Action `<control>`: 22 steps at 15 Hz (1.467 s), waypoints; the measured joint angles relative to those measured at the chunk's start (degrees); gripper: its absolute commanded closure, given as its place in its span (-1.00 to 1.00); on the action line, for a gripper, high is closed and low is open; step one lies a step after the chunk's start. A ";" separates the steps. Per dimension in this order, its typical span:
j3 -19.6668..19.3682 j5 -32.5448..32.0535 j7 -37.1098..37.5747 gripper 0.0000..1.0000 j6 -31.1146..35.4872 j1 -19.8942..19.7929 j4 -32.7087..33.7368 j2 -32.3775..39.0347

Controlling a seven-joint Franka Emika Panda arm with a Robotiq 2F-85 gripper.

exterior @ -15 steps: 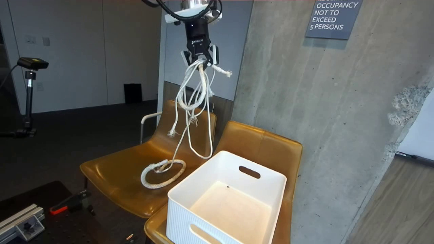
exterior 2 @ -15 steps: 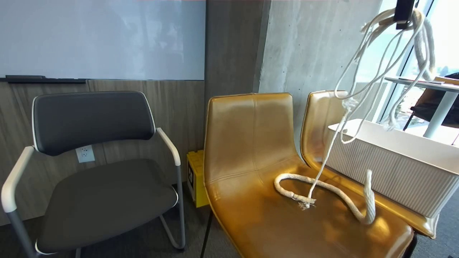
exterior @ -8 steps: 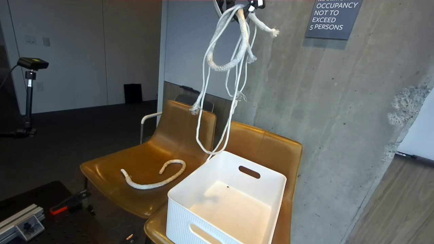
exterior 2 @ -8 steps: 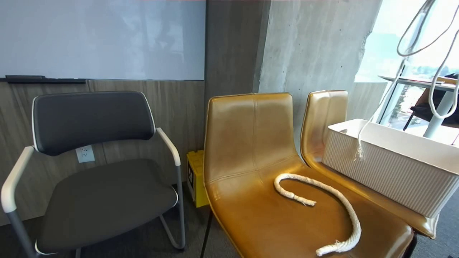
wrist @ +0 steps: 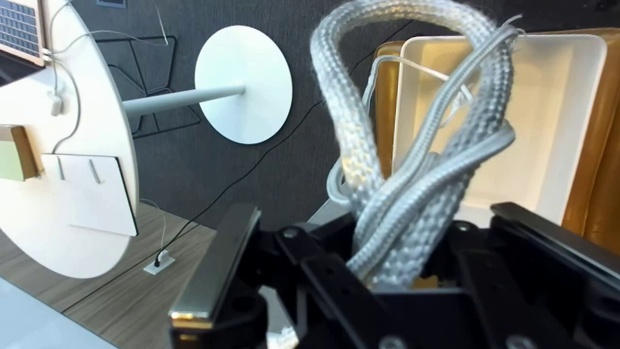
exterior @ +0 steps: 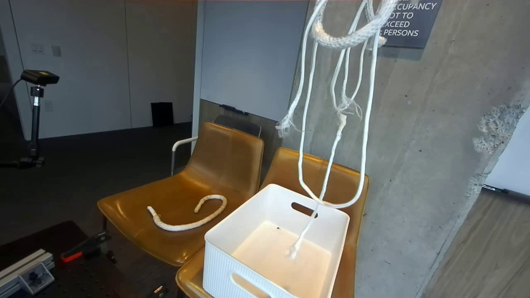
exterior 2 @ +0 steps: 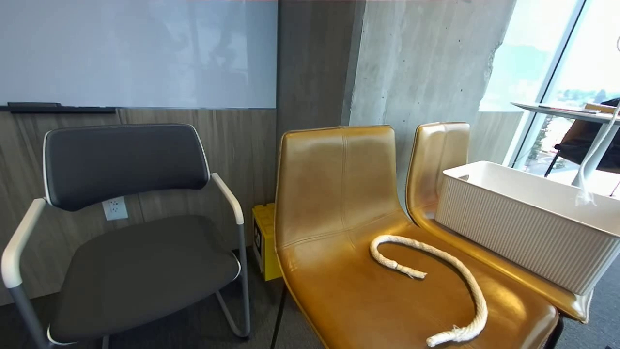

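Observation:
In the wrist view my gripper point(wrist: 399, 237) is shut on a bundle of white ropes point(wrist: 349, 121): a thick braided loop and thinner cords. The fingertips are partly hidden behind the bundle. An exterior view shows the thick loop point(exterior: 350, 40) at the top edge, with long cords point(exterior: 366, 128) dangling and the gripper out of frame. One frayed cord end point(exterior: 294, 250) appears inside the outline of the white bin point(exterior: 219, 269); whether it touches the bin I cannot tell. A separate short thick rope point(exterior 2: 477, 295) lies curved on the left tan chair point(exterior 2: 339, 194).
The bin's ribbed side point(exterior 2: 513, 223) shows on a second tan chair point(exterior 2: 443, 145). A grey armchair point(exterior 2: 140, 276) stands beside them, and a concrete wall point(exterior: 414, 145) rises behind. The wrist view shows a round white table point(wrist: 97, 232) with a laptop point(wrist: 22, 29).
The rope bundle has moved right and up, from above the left chair to above the bin. Its trailing cord has come away from the short rope, which now lies alone. My gripper has left the exterior views.

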 measured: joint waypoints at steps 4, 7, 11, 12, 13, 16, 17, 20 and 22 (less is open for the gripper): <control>1.43 1.18 -0.16 1.00 -1.05 1.58 1.30 2.43; 2.61 2.56 0.01 1.00 -1.06 3.49 0.77 3.59; 2.95 5.37 -0.08 1.00 0.67 3.34 -1.92 5.01; 2.96 5.95 -0.13 1.00 2.11 3.24 -3.08 5.25; 2.96 6.58 -0.18 1.00 3.88 3.19 -4.33 5.42; 3.52 8.33 -0.25 1.00 9.62 3.24 -8.43 5.48; 3.84 8.74 -0.25 1.00 11.25 3.31 -9.74 5.41; 4.61 9.12 -0.25 1.00 15.19 3.64 -14.15 4.95; 4.81 9.12 -0.25 1.00 17.43 3.68 -17.94 4.14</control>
